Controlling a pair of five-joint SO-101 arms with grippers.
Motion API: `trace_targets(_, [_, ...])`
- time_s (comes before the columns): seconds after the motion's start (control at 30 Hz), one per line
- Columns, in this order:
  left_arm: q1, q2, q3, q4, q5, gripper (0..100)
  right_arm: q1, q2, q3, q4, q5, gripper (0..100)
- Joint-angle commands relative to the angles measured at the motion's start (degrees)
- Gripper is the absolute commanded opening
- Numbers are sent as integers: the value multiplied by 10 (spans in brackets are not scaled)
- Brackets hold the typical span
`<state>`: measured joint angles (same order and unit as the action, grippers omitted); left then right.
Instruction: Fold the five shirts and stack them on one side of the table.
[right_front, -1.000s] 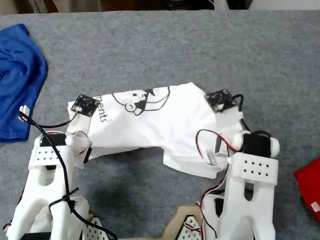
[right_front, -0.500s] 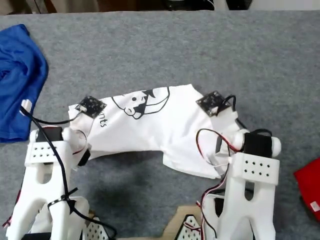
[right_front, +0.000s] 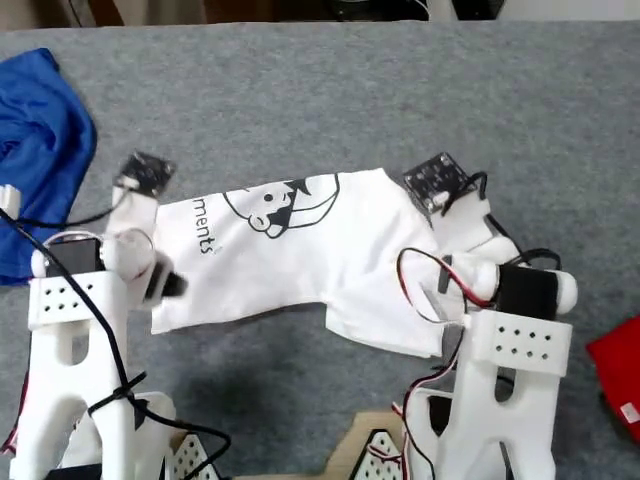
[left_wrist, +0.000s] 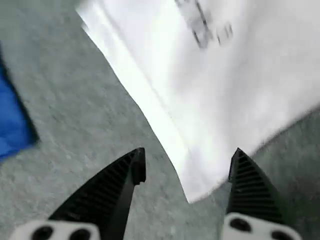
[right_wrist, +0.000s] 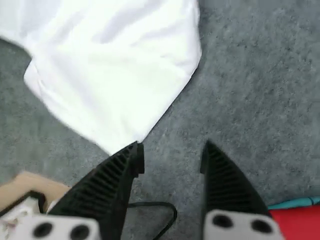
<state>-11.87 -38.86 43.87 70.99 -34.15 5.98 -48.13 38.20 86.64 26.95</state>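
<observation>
Grey bench (right_front: 300, 90), seen from above. Left of the white shirt (right_front: 300, 250) lies a blue shirt (right_front: 35, 150). Left claw (left_wrist: 187, 160), released, frames the white shirt's left corner. White shirt: flat, mid-bench, long axis side to side, printed end leftward. Right claw (right_wrist: 172, 150), released, sits just off its right corner; a red shirt (right_front: 618, 375) lies farther right.

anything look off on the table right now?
The white printed shirt lies askew and unevenly folded, one corner jutting toward the right arm. The crumpled blue shirt and the red cloth sit at opposite edges of the grey table, unstacked. The left hand and right hand are open, holding nothing.
</observation>
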Motion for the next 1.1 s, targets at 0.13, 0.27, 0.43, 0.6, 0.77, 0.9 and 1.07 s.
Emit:
trace_targets(0.13, [60,11,-6,-202,213,13,-137,-8,50,-258,-118,2])
trace_targets(0.27, [75,68,29,-294,285,16,-190,5,131,-429,-122,4])
trace_targets(0.43, [80,179,11,-337,309,20,-205,88,164,-559,-128,4])
trace_targets(0.6, [76,313,-64,-333,309,19,-191,247,86,-578,-217,4])
trace_targets(0.77, [69,436,-140,-332,309,19,-148,450,-50,-578,-249,4])
trace_targets(0.9, [50,484,-198,-301,307,19,-102,587,-155,-573,-244,4])
trace_targets(1.07, [10,517,-258,-268,294,19,-76,698,-284,-477,-244,4])
